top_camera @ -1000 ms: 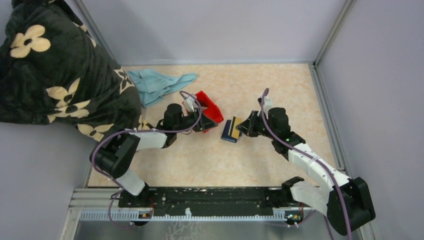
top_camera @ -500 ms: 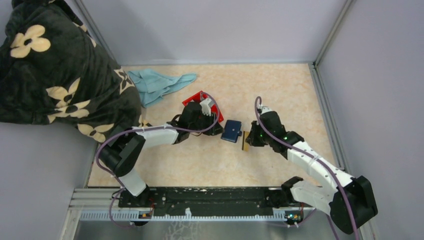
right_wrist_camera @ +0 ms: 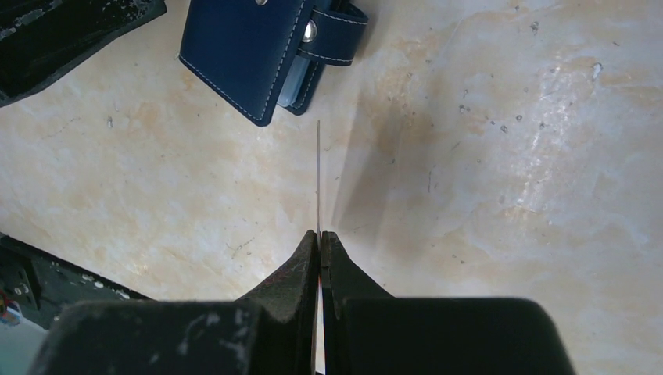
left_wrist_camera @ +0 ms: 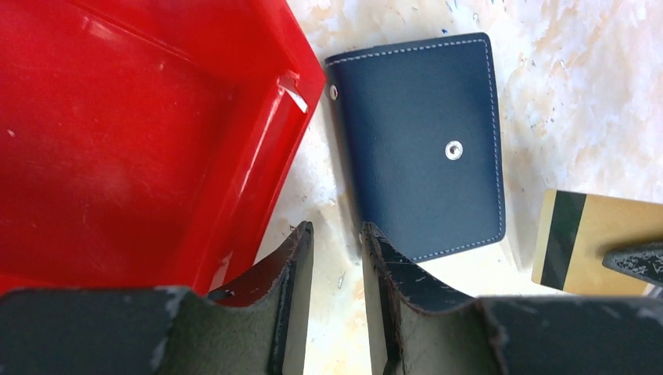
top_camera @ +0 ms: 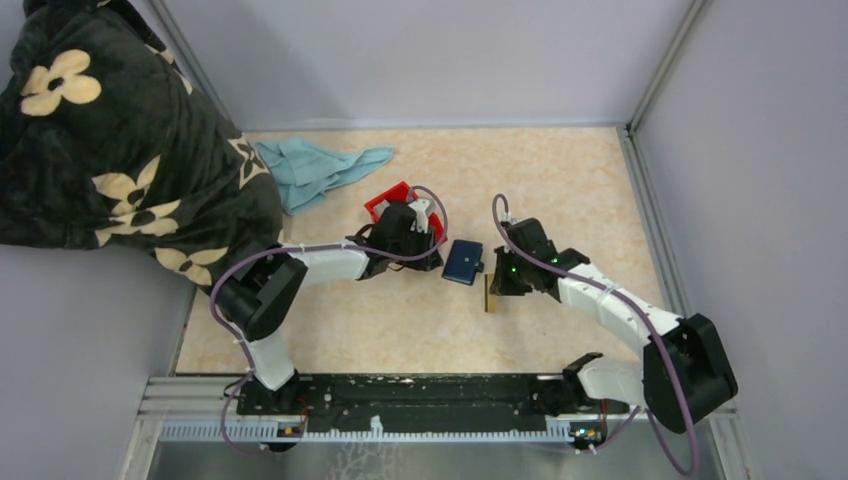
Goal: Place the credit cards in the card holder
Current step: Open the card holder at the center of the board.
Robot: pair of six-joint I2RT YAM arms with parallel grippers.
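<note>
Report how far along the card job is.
Done: nothing visible; the card holder lies folded. In hand: the right gripper pinches one tan card beside it. Still to do: open the holder and slot the card in; the left gripper hovers open, empty.

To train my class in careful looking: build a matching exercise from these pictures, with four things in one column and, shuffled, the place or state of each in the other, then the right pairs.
Things
1. card holder
2. tan card
3. red bin
4. blue cloth

Places or states
A. crumpled near the far left corner
B. pinched edge-on in the right tool
C. folded shut, flat on the table
D. right next to the left tool

Pairs: 1-C, 2-B, 3-D, 4-A
</note>
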